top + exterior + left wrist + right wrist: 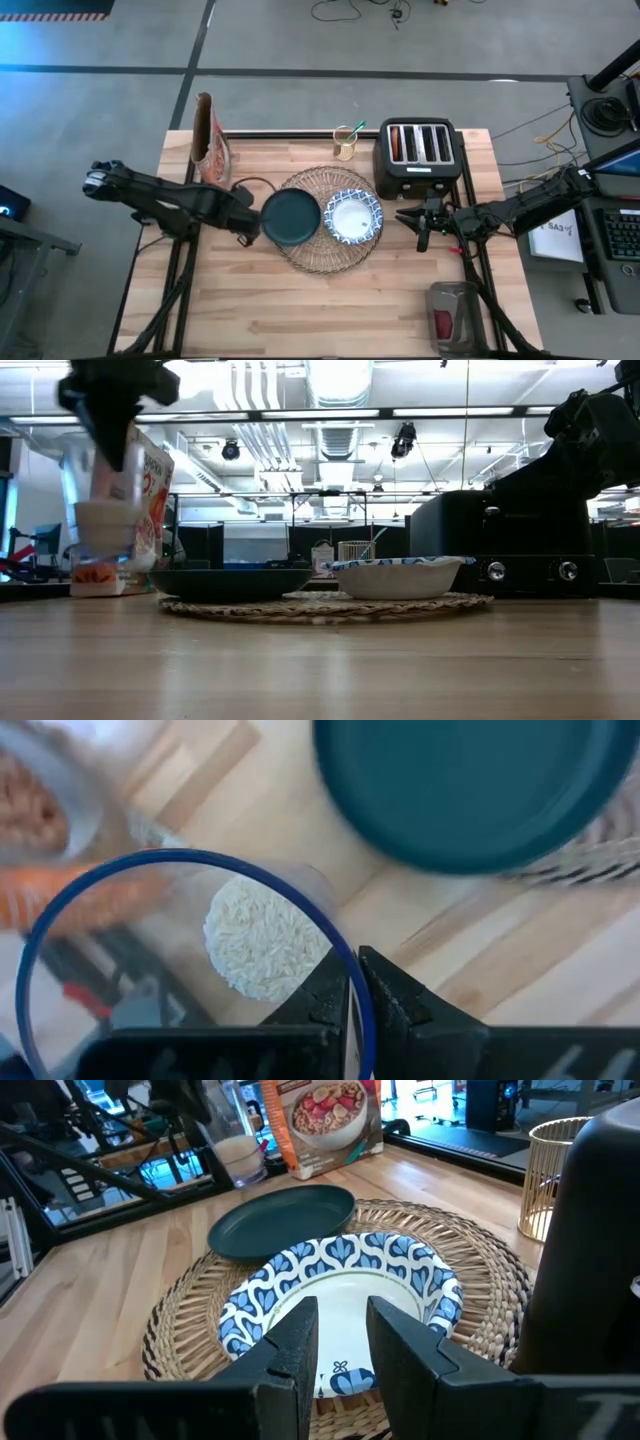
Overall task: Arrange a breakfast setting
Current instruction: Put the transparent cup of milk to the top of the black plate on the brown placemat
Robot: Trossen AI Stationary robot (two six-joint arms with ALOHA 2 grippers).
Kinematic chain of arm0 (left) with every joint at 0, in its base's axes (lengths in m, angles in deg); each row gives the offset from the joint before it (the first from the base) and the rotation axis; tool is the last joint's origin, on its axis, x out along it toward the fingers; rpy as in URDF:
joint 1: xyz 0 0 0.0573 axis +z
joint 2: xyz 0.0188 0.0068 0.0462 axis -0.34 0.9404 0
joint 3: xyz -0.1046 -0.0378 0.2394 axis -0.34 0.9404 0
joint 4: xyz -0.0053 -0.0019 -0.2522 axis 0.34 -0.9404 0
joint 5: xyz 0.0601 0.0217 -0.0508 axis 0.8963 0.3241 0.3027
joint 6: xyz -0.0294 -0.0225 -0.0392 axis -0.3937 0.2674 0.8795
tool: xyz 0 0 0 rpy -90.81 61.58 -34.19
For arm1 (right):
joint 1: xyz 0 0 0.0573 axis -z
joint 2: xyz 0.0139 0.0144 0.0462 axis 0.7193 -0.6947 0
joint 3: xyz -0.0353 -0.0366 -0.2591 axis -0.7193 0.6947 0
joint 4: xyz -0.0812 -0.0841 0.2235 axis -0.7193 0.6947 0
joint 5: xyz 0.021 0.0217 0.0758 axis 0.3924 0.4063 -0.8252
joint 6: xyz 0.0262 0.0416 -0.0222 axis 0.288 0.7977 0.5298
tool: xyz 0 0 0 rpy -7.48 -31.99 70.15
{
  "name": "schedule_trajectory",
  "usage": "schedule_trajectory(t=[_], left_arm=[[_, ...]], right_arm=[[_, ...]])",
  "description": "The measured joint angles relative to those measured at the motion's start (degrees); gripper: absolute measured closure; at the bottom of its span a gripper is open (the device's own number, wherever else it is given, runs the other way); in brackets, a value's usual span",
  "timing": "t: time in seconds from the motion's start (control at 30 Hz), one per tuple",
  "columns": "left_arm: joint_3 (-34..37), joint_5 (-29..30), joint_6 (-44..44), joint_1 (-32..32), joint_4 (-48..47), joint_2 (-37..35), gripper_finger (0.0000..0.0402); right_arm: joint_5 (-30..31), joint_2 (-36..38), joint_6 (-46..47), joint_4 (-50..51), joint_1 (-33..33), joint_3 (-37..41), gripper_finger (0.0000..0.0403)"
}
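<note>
Clear plastic cup [190,960] with blue rim, we see it gripped by the left gripper [352,995], raised just left of the dark teal plate [290,217]. The right gripper [340,1342], slightly open, hovers right of the blue-and-white patterned bowl [353,216].

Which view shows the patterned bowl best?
The right wrist view: the blue-and-white bowl fills it, pattern and white inside clear, on the woven placemat. The high view shows it small, the low view only side-on; the left wrist view misses it.

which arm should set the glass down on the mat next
Left. Its claw is already shut on the clear glass, held just beside the plate on the woven mat. The right claw hangs empty by the toaster.
</note>
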Motion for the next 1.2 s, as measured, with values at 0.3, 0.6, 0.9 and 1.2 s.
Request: schedule_trajectory(t=[0.3, 0.6, 0.9, 1.2], left_arm=[[-12.4, 4.6, -18.9, 6.9, 0.4, 12.5, 0.0401], [-20.3, 7.1, -35.1, 12.5, 5.7, 19.8, 0.0401], [-21.1, 6.9, -51.4, 18.1, 16.9, 22.1, 0.0401], [-21.1, 1.9, -67.5, 25.7, 25.0, 24.3, 0.0402]], right_arm=[[0.0, 0.0, 0.0, 0.0, 0.0, 0.0, 0.0323], [0.0, 0.0, 0.0, 0.0, 0.0, 0.0, 0.0323], [0.0, 0.0, 0.0, 0.0, 0.0, 0.0, 0.0323], [0.0, 0.0, 0.0, 0.0, 0.0, 0.0, 0.0323]])
